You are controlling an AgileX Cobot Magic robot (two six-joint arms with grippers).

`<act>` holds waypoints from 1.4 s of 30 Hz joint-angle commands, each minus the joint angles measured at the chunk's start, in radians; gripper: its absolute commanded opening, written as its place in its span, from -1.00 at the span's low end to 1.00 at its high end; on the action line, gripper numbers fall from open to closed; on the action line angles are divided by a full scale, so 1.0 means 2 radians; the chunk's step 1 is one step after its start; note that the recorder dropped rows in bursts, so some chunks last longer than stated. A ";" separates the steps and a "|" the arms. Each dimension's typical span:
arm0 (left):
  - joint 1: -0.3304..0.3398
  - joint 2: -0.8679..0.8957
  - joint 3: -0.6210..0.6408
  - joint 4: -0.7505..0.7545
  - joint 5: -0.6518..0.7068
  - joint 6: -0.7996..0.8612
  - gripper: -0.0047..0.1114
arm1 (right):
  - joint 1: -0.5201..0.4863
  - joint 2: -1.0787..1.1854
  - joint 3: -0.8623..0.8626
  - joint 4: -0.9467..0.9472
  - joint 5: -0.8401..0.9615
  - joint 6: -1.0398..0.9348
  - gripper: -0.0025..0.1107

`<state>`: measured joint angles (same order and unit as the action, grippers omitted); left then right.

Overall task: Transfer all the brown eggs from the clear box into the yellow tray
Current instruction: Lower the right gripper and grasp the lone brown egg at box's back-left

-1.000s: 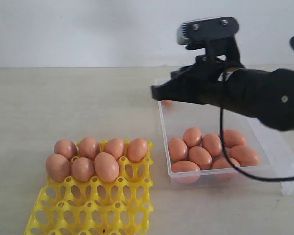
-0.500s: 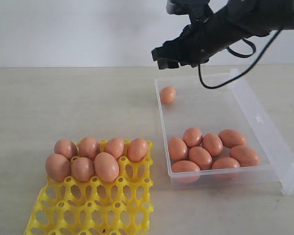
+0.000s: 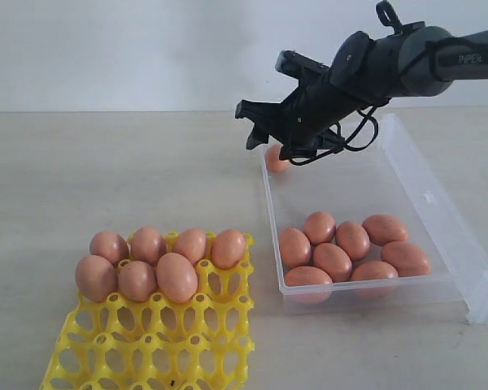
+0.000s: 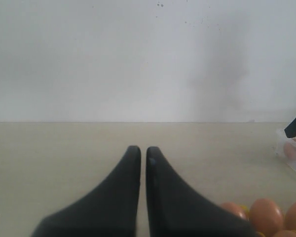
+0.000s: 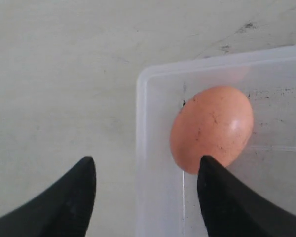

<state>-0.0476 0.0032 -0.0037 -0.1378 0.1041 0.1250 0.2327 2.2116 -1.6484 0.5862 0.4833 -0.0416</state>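
Note:
The yellow tray point(image 3: 146, 349) lies at the front left with several brown eggs point(image 3: 176, 276) in its two far rows. The clear box point(image 3: 439, 203) on the right holds a cluster of several eggs point(image 3: 342, 248) at its near end. A lone egg point(image 3: 275, 159) lies in its far left corner. My right gripper point(image 3: 256, 130) hovers open just above that corner. In the right wrist view it point(image 5: 147, 160) straddles the box wall, one fingertip at the edge of the lone egg point(image 5: 211, 128), the other over the table. My left gripper point(image 4: 143, 149) is shut and empty.
A flat clear flap point(image 3: 480, 301) juts from the box's right long side. The right arm and its cable point(image 3: 366, 122) cross above the far end of the box. The left wrist view catches tray eggs point(image 4: 266, 215) and the box corner point(image 4: 286, 148).
The right gripper has opened. Its arm drew back and up from over the box, then came down toward the far left corner above the lone egg.

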 commanded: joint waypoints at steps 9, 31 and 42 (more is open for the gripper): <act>0.001 -0.002 0.002 0.000 -0.001 0.002 -0.85 | -0.002 -0.003 -0.004 -0.019 -0.058 0.121 -0.02; 0.001 -0.002 0.002 0.000 -0.001 0.002 -0.85 | -0.041 0.003 0.000 -0.045 -0.010 0.164 -0.10; 0.001 -0.002 0.002 0.000 0.001 0.002 -0.85 | -0.035 0.057 0.000 0.171 -0.032 0.072 -0.10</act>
<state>-0.0476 0.0032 -0.0037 -0.1378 0.1041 0.1250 0.1603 2.3086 -1.6520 0.8342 0.4601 0.1493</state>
